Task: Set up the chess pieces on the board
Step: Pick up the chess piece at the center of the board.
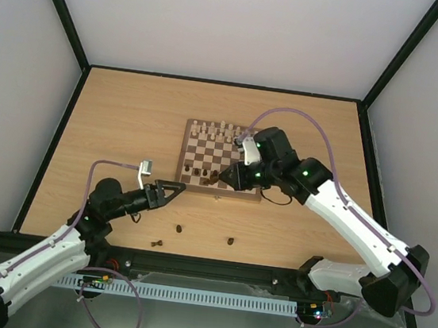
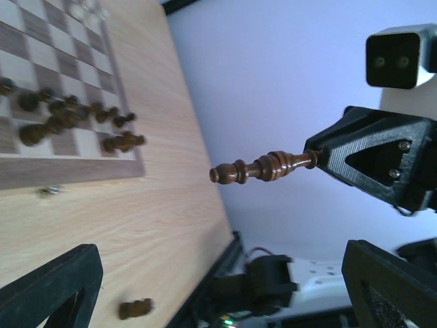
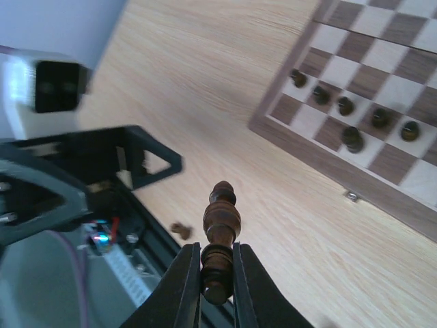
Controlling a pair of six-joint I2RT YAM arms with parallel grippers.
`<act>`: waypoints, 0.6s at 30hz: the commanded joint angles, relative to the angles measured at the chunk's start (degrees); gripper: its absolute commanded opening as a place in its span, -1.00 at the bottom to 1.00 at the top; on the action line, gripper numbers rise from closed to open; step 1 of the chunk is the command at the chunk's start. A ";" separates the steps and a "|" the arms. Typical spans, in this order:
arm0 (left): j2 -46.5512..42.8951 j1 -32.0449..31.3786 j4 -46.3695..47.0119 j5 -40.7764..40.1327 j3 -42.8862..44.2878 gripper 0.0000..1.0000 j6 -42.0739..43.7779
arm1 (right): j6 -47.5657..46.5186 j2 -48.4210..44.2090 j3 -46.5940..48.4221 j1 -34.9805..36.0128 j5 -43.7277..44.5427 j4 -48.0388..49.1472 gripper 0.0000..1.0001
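Observation:
The board (image 1: 212, 157) lies mid-table, with pale chess pieces (image 1: 217, 128) along its far row and dark ones (image 1: 198, 174) near its front edge. My right gripper (image 1: 222, 179) hovers over the board's front edge, shut on the base of a dark turned piece (image 3: 221, 222), which sticks out past the fingertips. In the left wrist view that piece (image 2: 263, 166) juts sideways, above the table. My left gripper (image 1: 177, 191) is open and empty just left of the board's front corner, its fingers (image 2: 54, 287) wide apart.
Three loose dark pieces (image 1: 180, 228) (image 1: 230, 241) (image 1: 156, 243) lie on the bare table in front of the board. A small metal bit (image 1: 216, 200) sits by the board's front border (image 2: 68, 171). The black table rail runs along the near edge.

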 commanded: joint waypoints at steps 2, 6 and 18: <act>1.83 2.33 29.20 11.70 -5.20 0.98 -14.49 | 1.89 -4.65 -1.61 -1.02 -10.66 4.42 -0.82; 1.79 2.33 35.18 11.66 -5.90 0.96 -17.97 | 3.82 -6.03 -3.16 -1.12 -16.95 8.88 -0.82; -1.41 2.26 37.48 11.54 -6.63 0.79 -21.12 | 9.41 -6.22 -6.96 -1.21 -27.13 20.22 -0.82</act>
